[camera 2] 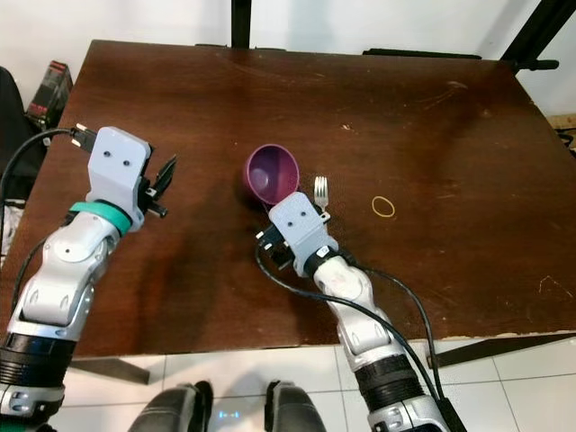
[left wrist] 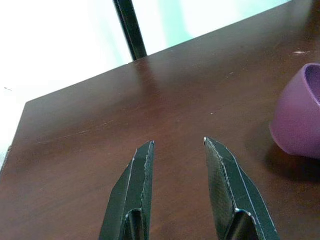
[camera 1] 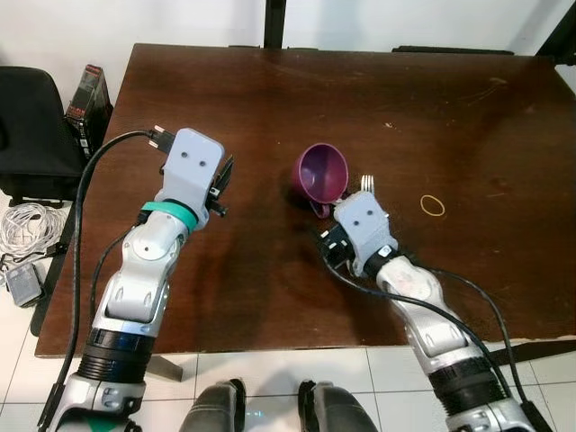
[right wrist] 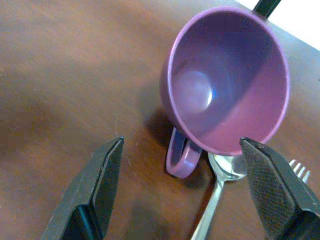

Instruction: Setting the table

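Brown table (camera 1: 270, 108) | right hand (right wrist: 182, 187) spread, in front of purple cup (right wrist: 225, 80)

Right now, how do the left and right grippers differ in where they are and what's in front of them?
The right gripper is wide open just in front of the purple cup, its fingers either side of the cup's handle, with a spoon and fork close by. The left gripper is open less wide, over bare table to the cup's left, with nothing between its fingers. Both are open and hold nothing.
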`<state>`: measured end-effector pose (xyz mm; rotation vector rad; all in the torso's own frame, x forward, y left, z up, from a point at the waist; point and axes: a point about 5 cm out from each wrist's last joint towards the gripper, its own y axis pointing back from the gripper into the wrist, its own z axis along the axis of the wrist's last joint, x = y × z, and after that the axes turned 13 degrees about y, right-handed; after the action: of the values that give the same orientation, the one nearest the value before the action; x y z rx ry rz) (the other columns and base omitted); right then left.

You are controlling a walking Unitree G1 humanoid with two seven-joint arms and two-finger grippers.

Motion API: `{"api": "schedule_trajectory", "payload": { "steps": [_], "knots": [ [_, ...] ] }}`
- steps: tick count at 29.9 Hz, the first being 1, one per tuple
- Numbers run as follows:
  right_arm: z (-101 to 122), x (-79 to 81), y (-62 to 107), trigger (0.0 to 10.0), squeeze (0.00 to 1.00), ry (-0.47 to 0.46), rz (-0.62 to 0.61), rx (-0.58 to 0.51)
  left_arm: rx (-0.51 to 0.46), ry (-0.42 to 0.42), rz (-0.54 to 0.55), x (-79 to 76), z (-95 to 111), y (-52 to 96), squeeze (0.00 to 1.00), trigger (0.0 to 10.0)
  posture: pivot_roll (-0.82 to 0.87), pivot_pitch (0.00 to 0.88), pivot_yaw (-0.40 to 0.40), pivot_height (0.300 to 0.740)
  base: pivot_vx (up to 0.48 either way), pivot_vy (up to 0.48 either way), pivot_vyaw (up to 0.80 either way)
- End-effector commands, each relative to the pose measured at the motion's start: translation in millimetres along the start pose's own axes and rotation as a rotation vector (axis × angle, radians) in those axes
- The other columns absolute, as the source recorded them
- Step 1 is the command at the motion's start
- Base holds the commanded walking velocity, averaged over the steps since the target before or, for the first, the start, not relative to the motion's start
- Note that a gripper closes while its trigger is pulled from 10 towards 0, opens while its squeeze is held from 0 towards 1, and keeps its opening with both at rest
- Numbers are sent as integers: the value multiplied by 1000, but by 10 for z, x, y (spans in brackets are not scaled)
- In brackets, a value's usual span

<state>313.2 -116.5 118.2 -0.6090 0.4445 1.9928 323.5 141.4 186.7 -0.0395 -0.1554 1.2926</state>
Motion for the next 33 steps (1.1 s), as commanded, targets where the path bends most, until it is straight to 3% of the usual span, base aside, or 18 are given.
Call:
{"api": "schedule_trajectory", "payload": {
  "steps": [1,8,15,16,17,18,19,20,33],
  "knots": [
    [-52,49,-50,10000,0,10,15,29,19,7,-11,-40,-37,-16,0,10000,14,107,0,740,0,0,0],
    [-111,72,-207,10000,0,3,72,82,5,11,-8,-54,3,-45,0,10000,28,117,-9,740,0,0,0],
    [-164,58,-247,10000,0,11,75,101,2,11,-2,-45,12,-43,0,10000,36,121,-12,740,0,0,0],
    [-177,52,-269,6510,0,3,72,103,2,11,0,-42,12,-42,0,10000,40,121,-13,740,0,0,0],
    [-177,52,-269,6510,0,3,72,103,2,11,0,-42,12,-42,0,10000,40,121,-13,740,0,0,0],
    [-181,38,-289,3804,0,-10,64,102,2,10,3,-36,14,-39,0,10000,45,121,-14,740,0,0,0],
    [-181,38,-289,3804,0,-10,64,102,2,10,3,-36,14,-39,0,10000,45,121,-14,740,0,0,0],
    [-179,19,-309,0,0,-21,54,96,2,9,7,-29,15,-36,0,10000,46,121,-15,740,0,0,0],
    [-75,-123,-318,0,0,-85,-20,14,1,10,7,-37,14,-46,0,10000,41,120,-14,740,0,0,0]
  ]
}}
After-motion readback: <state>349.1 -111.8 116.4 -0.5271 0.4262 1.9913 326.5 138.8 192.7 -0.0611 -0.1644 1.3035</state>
